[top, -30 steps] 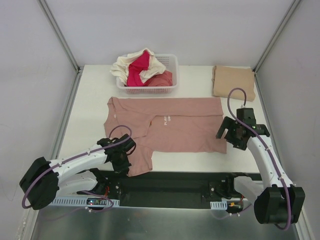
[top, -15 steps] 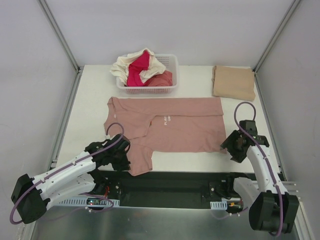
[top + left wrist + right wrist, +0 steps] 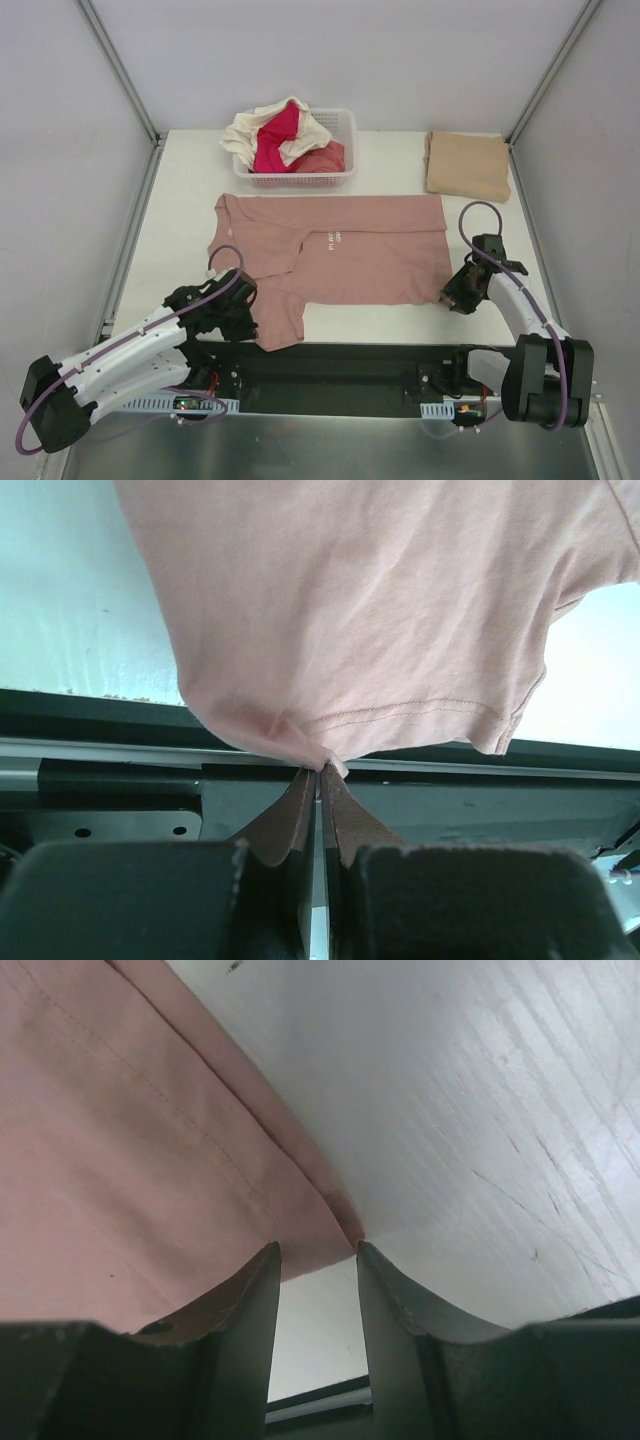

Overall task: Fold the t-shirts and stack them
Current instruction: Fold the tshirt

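Note:
A dusty-pink t-shirt (image 3: 350,250) lies spread flat across the middle of the table, its small chest print facing up. My left gripper (image 3: 243,318) is at the shirt's near-left sleeve. In the left wrist view that gripper (image 3: 320,772) is shut on a pinch of the pink fabric (image 3: 350,610) at the table's front edge. My right gripper (image 3: 452,295) is at the shirt's near-right hem corner. In the right wrist view this gripper (image 3: 318,1250) is open with a narrow gap, its tips straddling the pink corner (image 3: 120,1140). A folded tan t-shirt (image 3: 467,165) lies at the back right.
A white lattice basket (image 3: 300,180) at the back centre holds a cream t-shirt (image 3: 250,128), a magenta one (image 3: 275,145) and a coral one (image 3: 325,157). The black base rail (image 3: 340,365) runs along the table's near edge. Grey walls stand on both sides.
My right gripper has dropped down to the shirt's near-right corner and its jaws have narrowed. The left arm has shifted slightly, still gripping the sleeve.

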### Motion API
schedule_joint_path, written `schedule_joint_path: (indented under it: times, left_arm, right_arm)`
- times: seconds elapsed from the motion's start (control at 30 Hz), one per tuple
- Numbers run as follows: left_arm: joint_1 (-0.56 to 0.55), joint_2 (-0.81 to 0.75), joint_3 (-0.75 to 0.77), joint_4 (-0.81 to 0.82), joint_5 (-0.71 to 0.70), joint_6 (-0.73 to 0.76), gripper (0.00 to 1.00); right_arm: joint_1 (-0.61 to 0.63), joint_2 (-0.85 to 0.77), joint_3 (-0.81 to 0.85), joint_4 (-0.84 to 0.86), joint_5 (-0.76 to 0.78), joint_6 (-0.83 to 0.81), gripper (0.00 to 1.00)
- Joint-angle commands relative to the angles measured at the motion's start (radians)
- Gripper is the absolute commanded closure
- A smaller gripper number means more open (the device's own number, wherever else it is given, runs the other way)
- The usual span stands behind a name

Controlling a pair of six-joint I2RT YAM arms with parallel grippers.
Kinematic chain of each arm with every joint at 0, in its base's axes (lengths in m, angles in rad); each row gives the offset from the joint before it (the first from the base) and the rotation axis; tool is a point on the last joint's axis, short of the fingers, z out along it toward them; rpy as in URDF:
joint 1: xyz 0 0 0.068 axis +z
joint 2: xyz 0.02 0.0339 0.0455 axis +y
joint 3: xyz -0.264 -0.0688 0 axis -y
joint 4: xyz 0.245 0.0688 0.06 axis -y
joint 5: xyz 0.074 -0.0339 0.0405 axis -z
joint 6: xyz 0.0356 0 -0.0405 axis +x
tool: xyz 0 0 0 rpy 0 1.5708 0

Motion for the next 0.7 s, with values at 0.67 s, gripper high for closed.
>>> schedule_joint_path:
  times: [0.67]
  left_arm:
    - [-0.006,-0.130,0.112,-0.291,-0.186,-0.073,1.00]
  right_arm:
    - [-0.029,-0.043,0.040,-0.119,0.192,-0.118,0.99]
